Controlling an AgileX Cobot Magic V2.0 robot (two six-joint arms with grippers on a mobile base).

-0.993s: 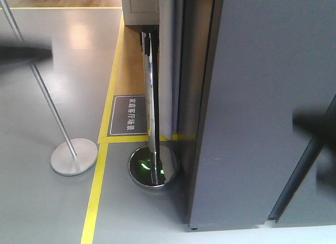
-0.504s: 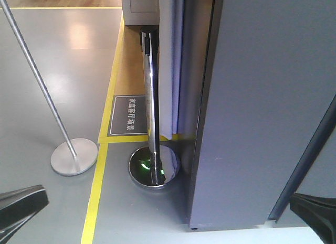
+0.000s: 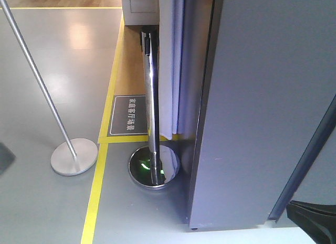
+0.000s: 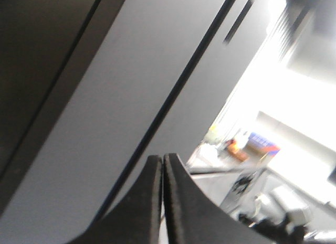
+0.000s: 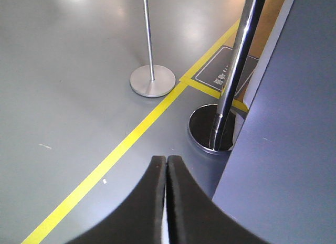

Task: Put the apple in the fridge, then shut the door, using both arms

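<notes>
The apple is out of view. The fridge point(image 3: 262, 97) fills the right of the front view as a tall dark grey body, and none of its white inside shows. In the left wrist view my left gripper point(image 4: 161, 158) is shut with nothing in it, pointing along the fridge's grey panels point(image 4: 121, 107), which are split by dark seams. I cannot single out the door. My right gripper point(image 5: 166, 159) is shut and empty above the grey floor, beside the fridge's grey side point(image 5: 294, 149). A black part of the right arm point(image 3: 315, 220) shows in the front view's lower right corner.
A chrome post with a round mirror base point(image 3: 153, 168) stands close against the fridge's left side. A second thin post on a flat disc base point(image 3: 73, 156) stands further left. Yellow floor tape point(image 3: 97, 186) and a dark floor sign point(image 3: 128, 115) lie between them.
Both dark arm shapes dropped from mid-height to the bottom corners of the front view. The left one has since slid almost out at the left edge. The right stays lower right.
</notes>
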